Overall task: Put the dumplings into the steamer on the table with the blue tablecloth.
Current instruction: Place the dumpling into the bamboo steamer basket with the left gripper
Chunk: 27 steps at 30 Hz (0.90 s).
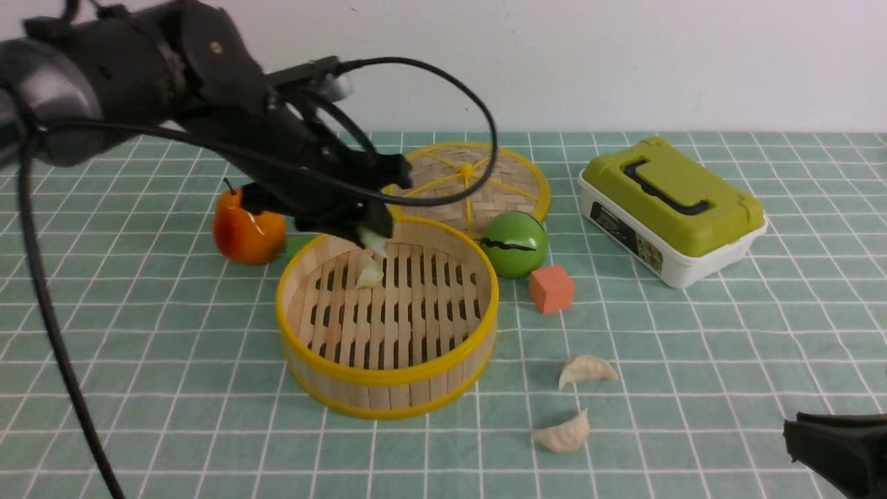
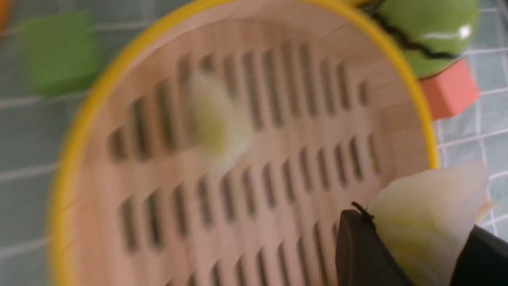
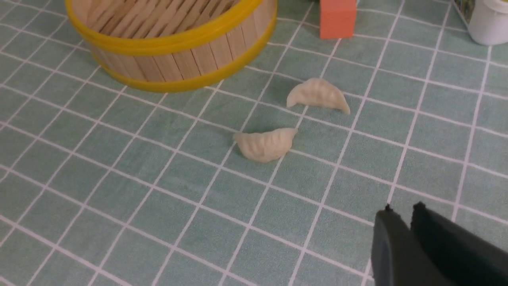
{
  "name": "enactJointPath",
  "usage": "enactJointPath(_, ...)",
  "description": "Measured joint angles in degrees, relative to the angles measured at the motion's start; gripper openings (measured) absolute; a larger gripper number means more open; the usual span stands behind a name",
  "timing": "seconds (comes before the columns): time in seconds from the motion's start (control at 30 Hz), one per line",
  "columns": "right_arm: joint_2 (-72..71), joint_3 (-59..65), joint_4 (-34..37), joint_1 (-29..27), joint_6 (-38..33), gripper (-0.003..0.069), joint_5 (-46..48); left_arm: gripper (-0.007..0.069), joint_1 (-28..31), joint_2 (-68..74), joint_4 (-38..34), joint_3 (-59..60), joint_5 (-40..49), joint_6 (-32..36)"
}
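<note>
A pale, pleated dumpling is hanging in the grip of the left pincer, which is reaching in from the upper left of the front view and hovering over the far left rim of the steamer. The left wrist view is showing its dark fingers pressing on either side of the dumpling. Just below, a second dumpling is showing inside the basket against the slatted floor, too blurred from the wrist to tell how it is lying.

The steamer is standing at the centre of the table, on the blue tablecloth. A third dumpling and a fourth dumpling are lying apart on the cloth at lower right of the basket.

The right pincer is hanging at the lower right corner of the frame, jaws drawn nearly together and gripping nothing, well apart from both loose dumplings.

A woven lid is lying flat behind the steamer. A green ball is sitting just beside the rim, an orange cube next to it. A red-orange fruit is sitting at left, and a green-lidded box at right.
</note>
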Motion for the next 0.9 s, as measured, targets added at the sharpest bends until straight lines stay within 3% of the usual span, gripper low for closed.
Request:
enactJointPath(0.13, 0.0, 0.0, 0.0, 0.0, 0.1, 0.0077, 0.3, 0.0206, -3.4, 6.7, 4.4, -2.0, -4.8, -2.9)
enactJointPath(0.4, 0.0, 0.0, 0.0, 0.0, 0.1, 0.0085, 0.4, 0.021, -3.7, 16.3, 9.0, -9.6, -3.7, -7.3)
enactJointPath(0.63, 0.0, 0.0, 0.0, 0.0, 0.1, 0.0094, 2.0, 0.0395, -3.7, 17.6, 9.1, -10.7, -3.3, -7.5)
enactJointPath(0.77, 0.5, 0.0, -0.1, 0.0, 0.1, 0.0096, 6.9, 0.0444, -3.7, 14.9, 9.6, -15.0, 4.7, -7.5)
enactJointPath(0.9, 2.5, 0.0, -0.1, 0.0, 3.6, 0.0112, 9.6, 0.0366, -3.7, 8.9, 11.4, -21.3, 14.5, -6.6)
